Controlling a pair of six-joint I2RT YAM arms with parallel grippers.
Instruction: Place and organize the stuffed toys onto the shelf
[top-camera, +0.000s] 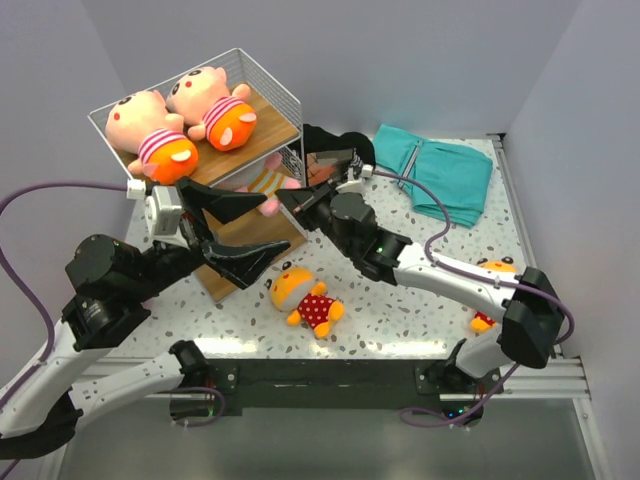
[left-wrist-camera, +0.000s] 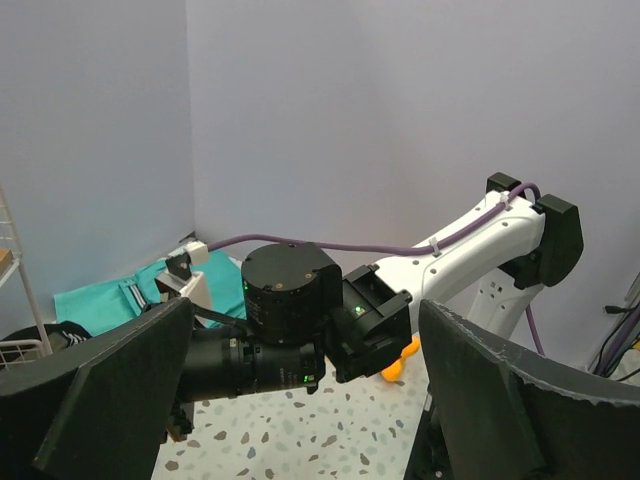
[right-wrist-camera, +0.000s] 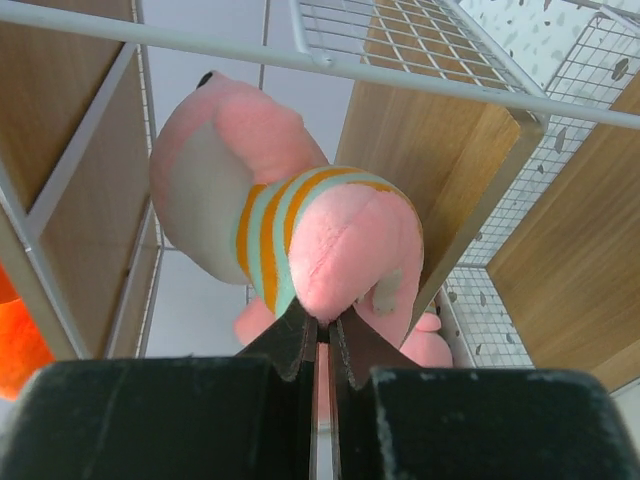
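We see the shelf (top-camera: 278, 128) standing at the far left of the speckled table (top-camera: 400, 320), its white wire sides framing light wooden boards. On its top board lie two stuffed toys side by side, touching: the left striped toy (top-camera: 150, 135) and the right striped toy (top-camera: 215, 105), both with pink heads, pink-striped tops and orange shorts. In the opening under that board sits a third one, the pink toy (right-wrist-camera: 300, 230), with orange and pale green bands around its middle. In the right wrist view we look straight at its rump, with wooden boards on either side of it and wire bars crossing above. The right gripper (right-wrist-camera: 320, 335) is closed tight, its two fingers pinching a fold of plush at the bottom of this toy. We cannot tell whether the toy rests on the board below it. The left gripper (top-camera: 275, 228) is spread as wide as it goes and holds nothing, hovering just in front of the shelf's lower tier, beside the right arm's wrist. Off the shelf, the polka-dot toy (top-camera: 305, 298), orange-yellow head and red spotted outfit, lies on the table near the front edge. Another orange-headed toy (top-camera: 497, 266) is half hidden behind the right arm. At the back lie a folded teal cloth (top-camera: 445, 170) and, just beside the shelf, a black bundle (top-camera: 345, 143).
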